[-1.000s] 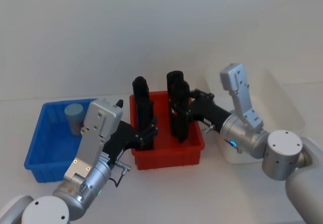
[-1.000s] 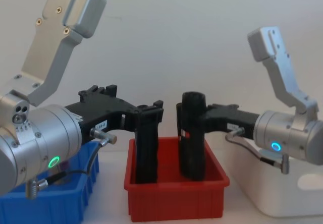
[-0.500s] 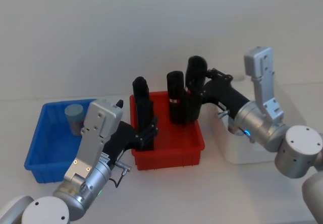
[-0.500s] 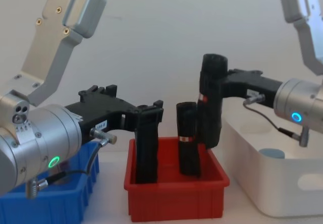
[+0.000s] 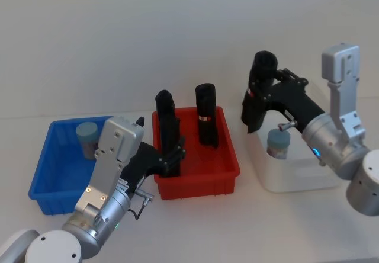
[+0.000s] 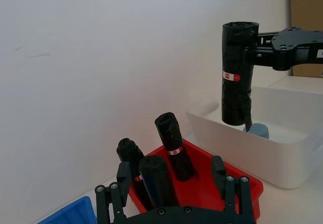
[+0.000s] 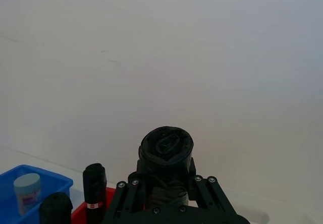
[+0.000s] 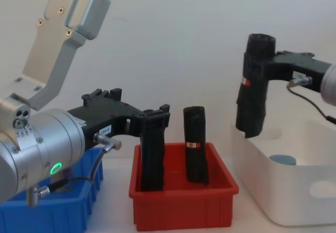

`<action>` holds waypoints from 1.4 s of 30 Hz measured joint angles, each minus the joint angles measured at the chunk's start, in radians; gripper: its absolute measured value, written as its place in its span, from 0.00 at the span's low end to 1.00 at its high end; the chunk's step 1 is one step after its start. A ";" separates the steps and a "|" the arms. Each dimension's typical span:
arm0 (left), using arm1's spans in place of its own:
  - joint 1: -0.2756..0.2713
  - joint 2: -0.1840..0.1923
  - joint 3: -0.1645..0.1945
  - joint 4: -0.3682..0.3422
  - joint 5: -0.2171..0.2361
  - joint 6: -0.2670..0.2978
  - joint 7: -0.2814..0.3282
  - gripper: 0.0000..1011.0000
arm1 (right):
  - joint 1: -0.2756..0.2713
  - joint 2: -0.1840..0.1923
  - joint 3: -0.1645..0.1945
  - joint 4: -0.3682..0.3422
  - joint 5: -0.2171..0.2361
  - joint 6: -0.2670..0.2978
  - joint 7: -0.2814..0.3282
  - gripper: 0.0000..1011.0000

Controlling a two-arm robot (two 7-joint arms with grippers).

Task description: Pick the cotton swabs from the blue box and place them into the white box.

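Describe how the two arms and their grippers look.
Both arms are silver-grey metal with rounded joints, angular grey brackets with screws and thin cables. The left gripper and right gripper are black. A green ring light glows on the left arm, a blue light on the right.

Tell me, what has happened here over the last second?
The right claw, shut on a black container, lifted it out of the red bin and carried it over the white box. The left claw stayed open by a black container in the red bin.
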 joint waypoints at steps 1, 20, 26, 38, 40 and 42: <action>0.000 0.000 0.000 0.000 0.000 0.000 0.000 0.99 | -0.012 0.007 0.004 -0.023 0.000 0.013 -0.013 0.41; 0.000 0.000 0.000 0.000 0.000 0.000 0.000 0.99 | -0.103 0.058 0.032 -0.158 0.012 0.174 -0.112 0.41; 0.000 0.000 0.000 0.000 0.000 0.000 0.000 0.99 | -0.115 0.063 0.034 -0.163 0.015 0.210 -0.119 0.41; 0.000 0.000 0.000 0.000 0.000 0.000 0.000 0.99 | -0.129 0.069 0.037 -0.160 0.017 0.247 -0.123 0.53; 0.000 0.000 0.000 0.000 0.000 0.000 0.000 0.99 | -0.130 0.069 0.037 -0.159 0.016 0.248 -0.122 0.61; 0.000 0.000 0.000 0.000 0.000 0.000 0.000 0.99 | -0.131 0.070 0.037 -0.158 0.017 0.248 -0.122 0.64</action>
